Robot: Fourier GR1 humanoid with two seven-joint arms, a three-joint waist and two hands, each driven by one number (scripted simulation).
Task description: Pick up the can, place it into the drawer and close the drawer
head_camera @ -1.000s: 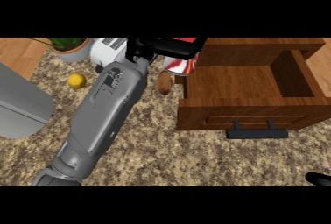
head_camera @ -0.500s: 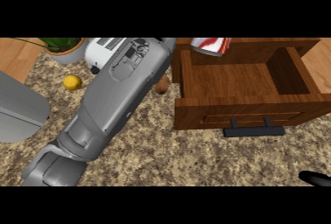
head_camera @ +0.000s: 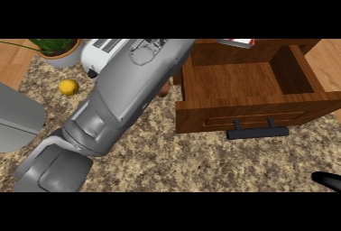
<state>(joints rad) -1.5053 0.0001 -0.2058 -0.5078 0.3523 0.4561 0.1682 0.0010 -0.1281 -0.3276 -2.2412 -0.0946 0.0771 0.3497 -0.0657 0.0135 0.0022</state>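
Note:
The wooden drawer (head_camera: 248,80) stands open at the right of the head view, its inside bare and its black handle (head_camera: 258,132) facing me. Only a red and white sliver of the can (head_camera: 238,42) shows at the picture's top, above the drawer's back wall. My left forearm (head_camera: 123,97) runs from the lower left up to the top edge; its hand is cut off there, so whether it holds the can is hidden. Only a black tip of my right hand (head_camera: 327,181) shows at the lower right corner.
A yellow lemon (head_camera: 68,86), a potted plant (head_camera: 58,49) and a white toaster (head_camera: 104,55) sit at the upper left. A grey appliance (head_camera: 16,118) fills the left edge. A small brown object (head_camera: 164,89) lies between my forearm and the drawer.
The left arm has stretched farther up and to the right, carrying the can from beside the drawer's left wall to above its back edge; hand and most of the can left the view.

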